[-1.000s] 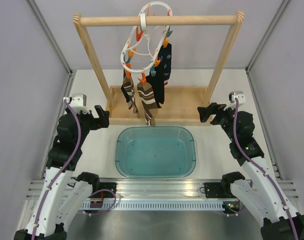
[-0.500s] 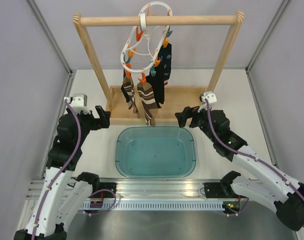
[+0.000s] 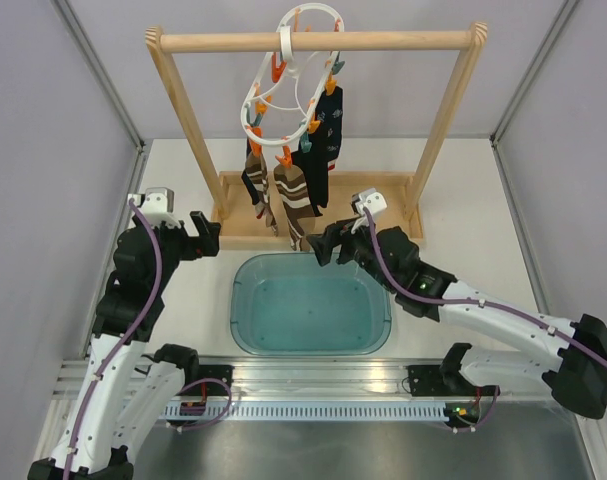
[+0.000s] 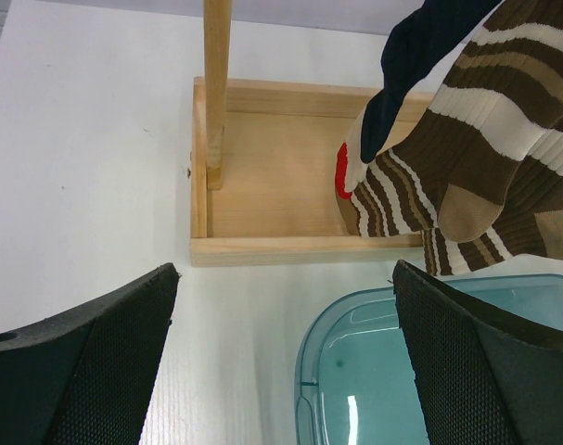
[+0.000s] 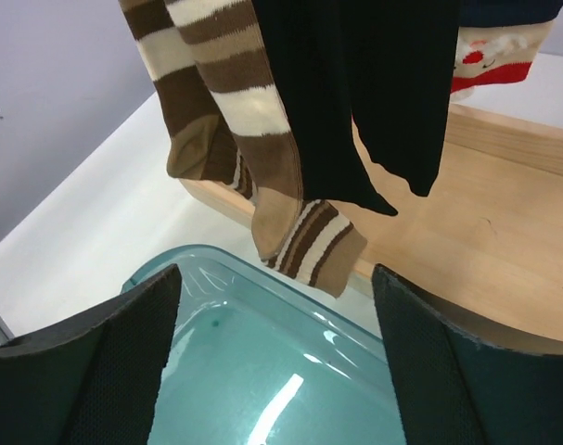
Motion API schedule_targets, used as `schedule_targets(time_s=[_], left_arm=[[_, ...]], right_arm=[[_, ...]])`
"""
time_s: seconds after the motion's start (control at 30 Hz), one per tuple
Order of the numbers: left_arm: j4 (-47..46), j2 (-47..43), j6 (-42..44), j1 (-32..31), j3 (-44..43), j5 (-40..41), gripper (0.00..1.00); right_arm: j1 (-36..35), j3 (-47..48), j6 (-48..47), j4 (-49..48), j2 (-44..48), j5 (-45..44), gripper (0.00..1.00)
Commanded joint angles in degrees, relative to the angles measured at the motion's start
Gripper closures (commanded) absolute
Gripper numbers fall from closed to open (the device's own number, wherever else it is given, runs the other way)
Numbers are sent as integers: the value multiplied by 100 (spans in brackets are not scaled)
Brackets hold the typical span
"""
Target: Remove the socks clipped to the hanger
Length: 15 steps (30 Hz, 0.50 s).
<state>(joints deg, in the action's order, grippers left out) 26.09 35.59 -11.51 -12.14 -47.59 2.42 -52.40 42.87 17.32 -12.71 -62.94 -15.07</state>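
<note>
Limp, light socks dangle from the hanger at twelve o'clock of the tub (likely best pinched at the lowest striped toe, tugged down), right gripper just beneath and left gripper at nine o'clock both gaping empty.

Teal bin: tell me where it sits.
In the top view the teal bin sits mid-table, just in front of the wooden rack's base.

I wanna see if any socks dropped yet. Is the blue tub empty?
Empty: the tub shows only its bare bottom; the socks hang from the hanger.
</note>
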Motion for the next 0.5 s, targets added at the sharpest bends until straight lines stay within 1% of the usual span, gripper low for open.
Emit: schedule_targets(time_s=[0.0,0.1,0.17,0.2,0.3,0.47], left_arm=[[-174,-26,61,-16,-48,-101,0],[-183,-52,52,-16,-57,-162,0],[-174,-53,52,-16,-57,-215,0],[-174,-53,52,-8,-57,-215,0],[-174,-79,52,-16,-57,-215,0],[-192,-105,52,-16,-48,-215,0]], right_arm=[[-42,274,-27,-434,-201,-163,15],[-42,300,-45,-661,-394,-93,23],[-51,414,-62,-698,-622,-84,27],[-60,458,-62,-698,-702,-40,31],[-68,503,-71,-891,-922,92,37],[-130,547,-80,-1067,-1045,145,42]])
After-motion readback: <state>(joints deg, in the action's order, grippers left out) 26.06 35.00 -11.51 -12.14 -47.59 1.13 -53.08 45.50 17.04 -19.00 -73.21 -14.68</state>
